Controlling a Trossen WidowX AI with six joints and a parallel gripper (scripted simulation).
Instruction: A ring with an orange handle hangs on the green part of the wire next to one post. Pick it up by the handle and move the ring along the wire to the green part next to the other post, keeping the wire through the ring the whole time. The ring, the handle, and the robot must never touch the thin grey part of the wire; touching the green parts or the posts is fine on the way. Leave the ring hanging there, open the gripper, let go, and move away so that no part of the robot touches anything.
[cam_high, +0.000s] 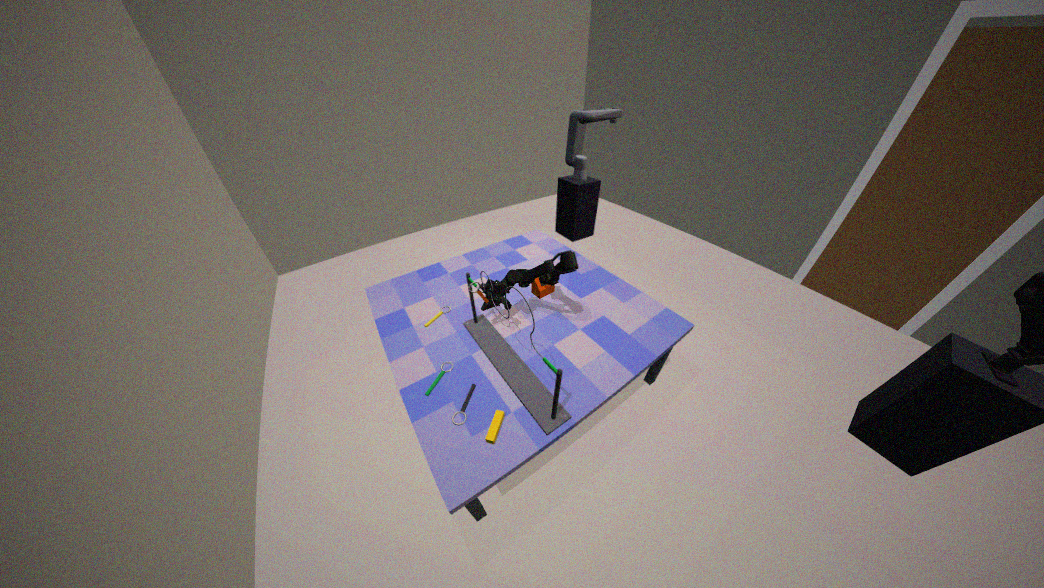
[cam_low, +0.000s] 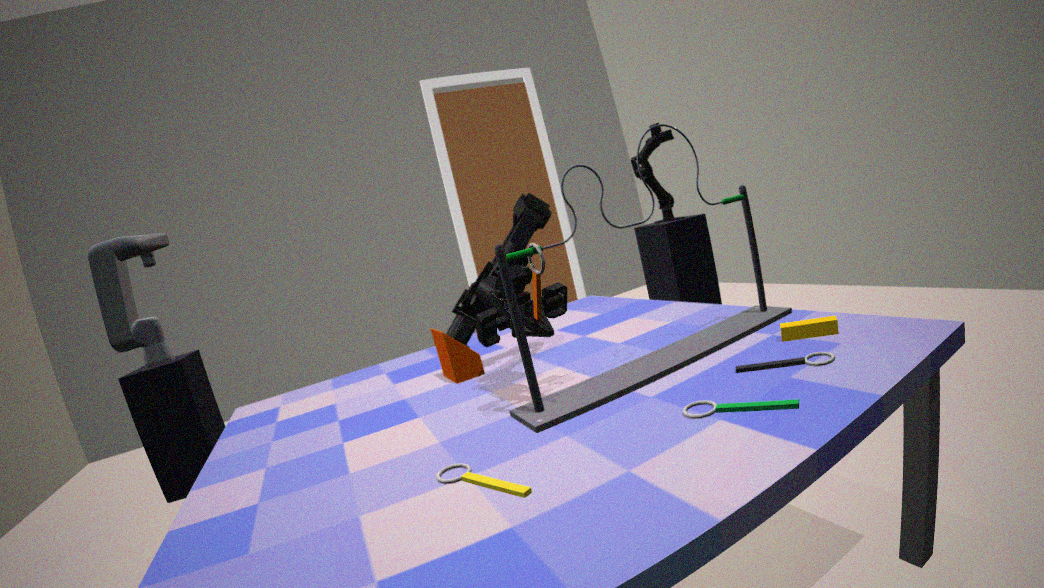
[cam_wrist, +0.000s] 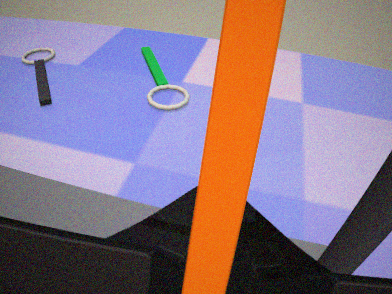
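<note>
- One arm works my checkered blue and lilac table (cam_low: 862, 409), its black gripper (cam_low: 536, 310) clenched on the orange handle (cam_low: 536, 292) of a pale ring (cam_low: 535, 257).
- My wrist view shows the handle (cam_wrist: 227, 151) as a tall orange strip rising slightly tilted between the dark jaws.
- I see the ring threaded on the green part of the wire (cam_low: 520, 253), right beside the near post (cam_low: 520, 328), with the handle hanging down below it.
- From there the thin grey wire (cam_low: 591, 193) loops away toward the far post (cam_low: 752, 248), which carries its own short green part (cam_low: 731, 198).
- Both posts stand on a long grey base strip (cam_low: 657, 361) running across the middle of the worktop.
- Three spare rings lie flat toward the front edge: one yellow-handled (cam_low: 485, 479), one green-handled (cam_low: 737, 406), one black-handled (cam_low: 785, 361).
- A yellow block (cam_low: 808, 327) lies near the right edge, beside the strip's far end.
- An orange wedge (cam_low: 456, 355) stands at the arm's foot.
</note>
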